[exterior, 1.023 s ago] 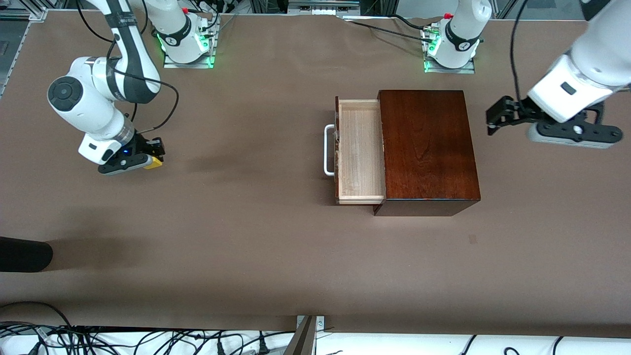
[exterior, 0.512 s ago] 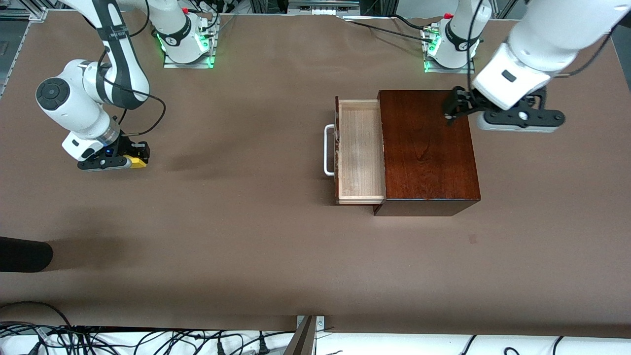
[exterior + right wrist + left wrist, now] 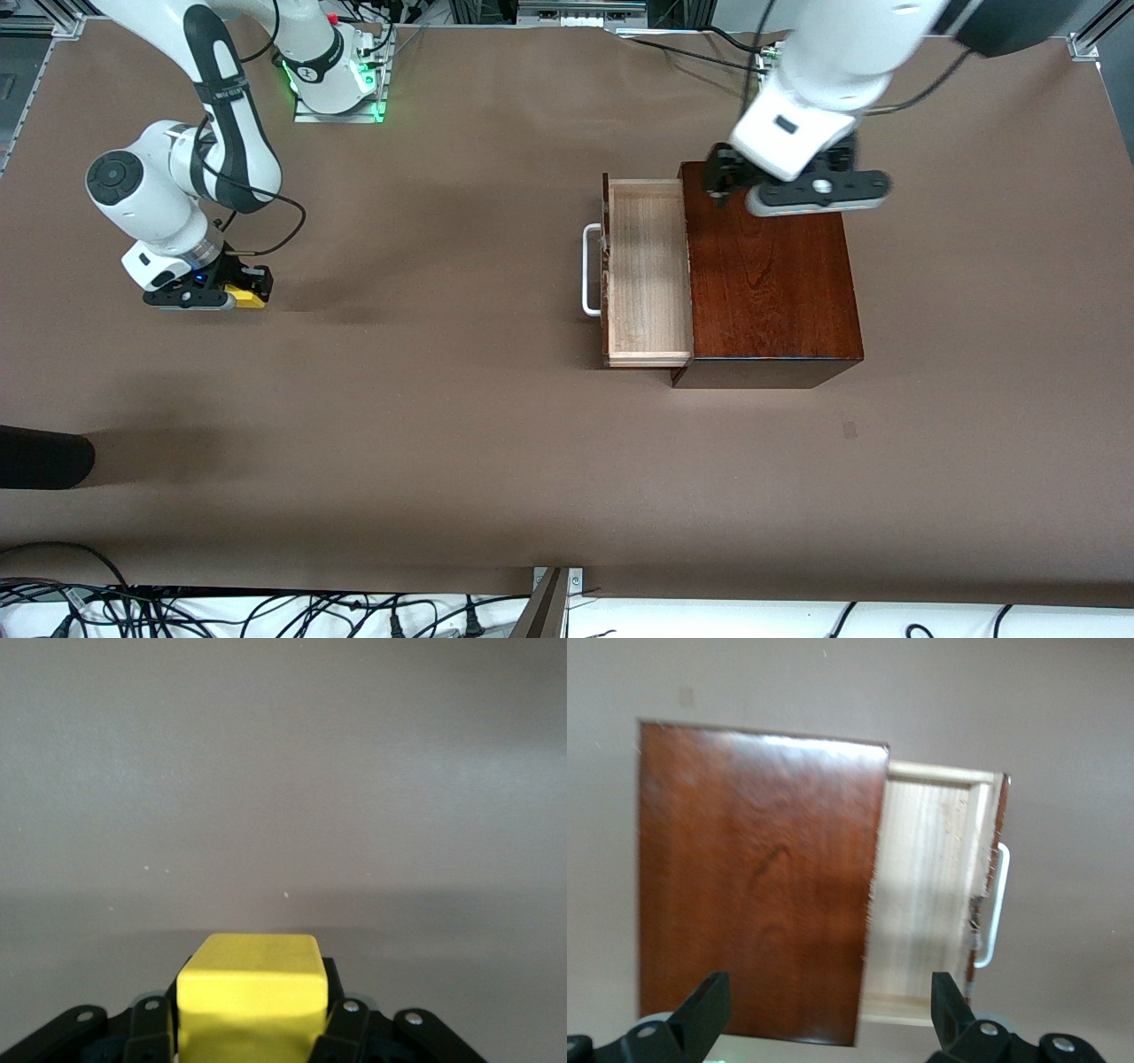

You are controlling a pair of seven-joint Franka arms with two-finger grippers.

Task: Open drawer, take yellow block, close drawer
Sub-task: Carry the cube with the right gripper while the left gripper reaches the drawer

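The right gripper, at the frame's left, squeezes the yellow block. The left gripper, wide open and empty over the box, could bump it and miss the open drawer.

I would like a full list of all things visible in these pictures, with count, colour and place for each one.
drawer: one, pale wood tray with dark reddish-brown front, pulled open out of the box toward the right arm's end, nothing seen inside
handle: one, white bar, on the drawer front
box: one, glossy dark mahogany, on the table toward the left arm's end
yellow block: one, bright yellow, gripped in the right tool at the right arm's end
table: one, brown surface
cables: many, black, along the table edge nearest the front camera
left tool: one, black, open, over the box top near the drawer
right tool: one, black, shut on the yellow block, low over the table
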